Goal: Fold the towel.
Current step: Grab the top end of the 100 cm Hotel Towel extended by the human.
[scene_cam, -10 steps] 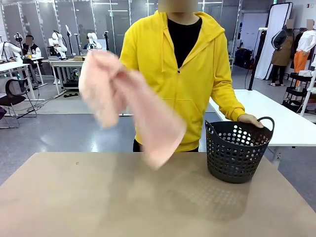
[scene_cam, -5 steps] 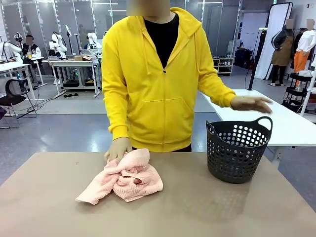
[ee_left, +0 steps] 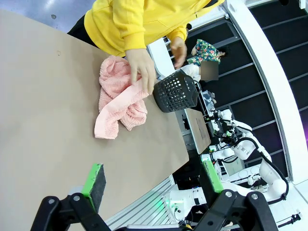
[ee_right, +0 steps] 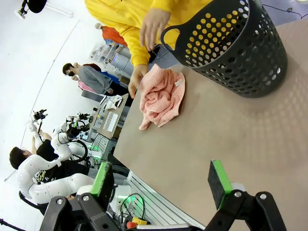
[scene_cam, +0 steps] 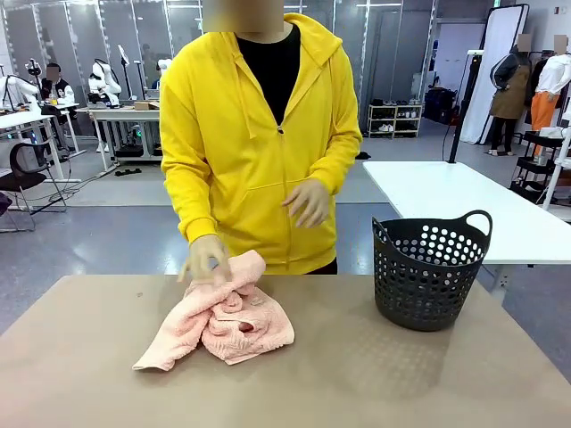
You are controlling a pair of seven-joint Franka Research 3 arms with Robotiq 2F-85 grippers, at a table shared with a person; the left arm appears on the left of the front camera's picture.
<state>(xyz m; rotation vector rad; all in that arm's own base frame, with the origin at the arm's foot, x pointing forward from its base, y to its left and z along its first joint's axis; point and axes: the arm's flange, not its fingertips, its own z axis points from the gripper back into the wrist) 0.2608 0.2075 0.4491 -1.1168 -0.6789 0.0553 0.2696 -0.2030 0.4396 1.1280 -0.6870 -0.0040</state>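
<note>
The salmon-pink towel (scene_cam: 219,322) lies crumpled in a loose heap on the brown table (scene_cam: 294,383), left of centre near the far edge. It is also in the left wrist view as the towel (ee_left: 118,99) and in the right wrist view as the towel (ee_right: 161,96). The person's hand (scene_cam: 205,259) rests on its far corner; the other hand (scene_cam: 308,201) hovers at the waist. My left gripper (ee_left: 153,179) stands open, well short of the towel, above the table's near edge. My right gripper (ee_right: 161,183) is open too, with nothing between its fingers.
A black perforated basket (scene_cam: 432,267) with two handles stands on the table's right side, to the right of the towel. The person in a yellow hoodie (scene_cam: 259,134) stands at the far edge. A white table (scene_cam: 464,205) sits behind the basket.
The person dropped the towel from the air onto the table, then shifted left. The hand left the basket and came back to the waist. The towel heap has barely moved since landing.
</note>
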